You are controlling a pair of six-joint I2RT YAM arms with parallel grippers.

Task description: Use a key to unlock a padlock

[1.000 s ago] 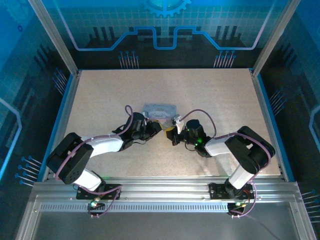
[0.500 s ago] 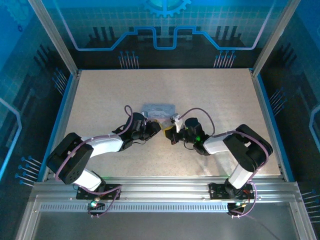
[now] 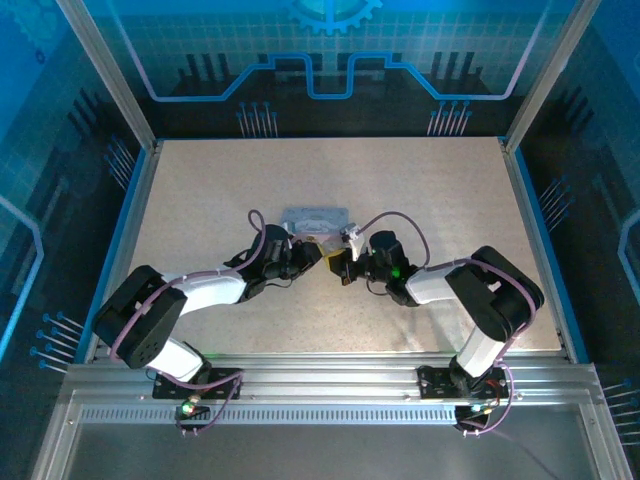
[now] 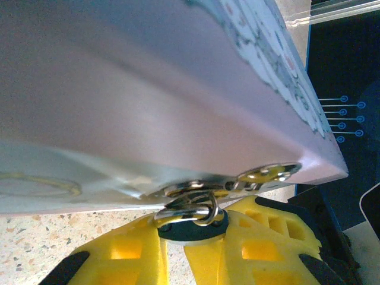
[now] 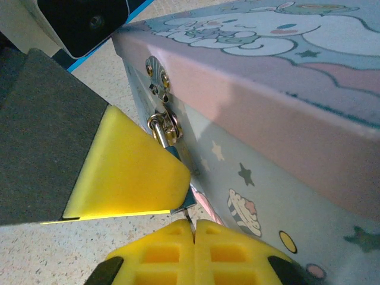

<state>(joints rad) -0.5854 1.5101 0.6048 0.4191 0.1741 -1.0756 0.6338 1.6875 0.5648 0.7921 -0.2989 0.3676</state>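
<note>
The pale lavender tin box (image 3: 318, 219) sits mid-table, and its side wall shows close up (image 5: 279, 148). The tiny padlock (image 4: 189, 228) hangs from the box's hasp by its silvery shackle (image 4: 191, 209). My left gripper (image 4: 175, 240) is shut on its dark body, one yellow finger on each side. In the right wrist view the padlock (image 5: 176, 157) pokes out beside the left gripper's yellow finger (image 5: 124, 169). My right gripper (image 5: 194, 228) is shut on the slim key (image 5: 187, 215), whose tip meets the padlock's underside. From above, the left gripper (image 3: 311, 252) and right gripper (image 3: 341, 267) nearly touch.
The speckled table (image 3: 420, 190) stretches wide around the box, bounded by blue side rails and a glass back wall. Both arms reach in from the near edge, with their cables arching over the wrists.
My right gripper has slid left toward the box front and the left gripper, closing the gap. The left arm has stayed put, and the box has shifted slightly left.
</note>
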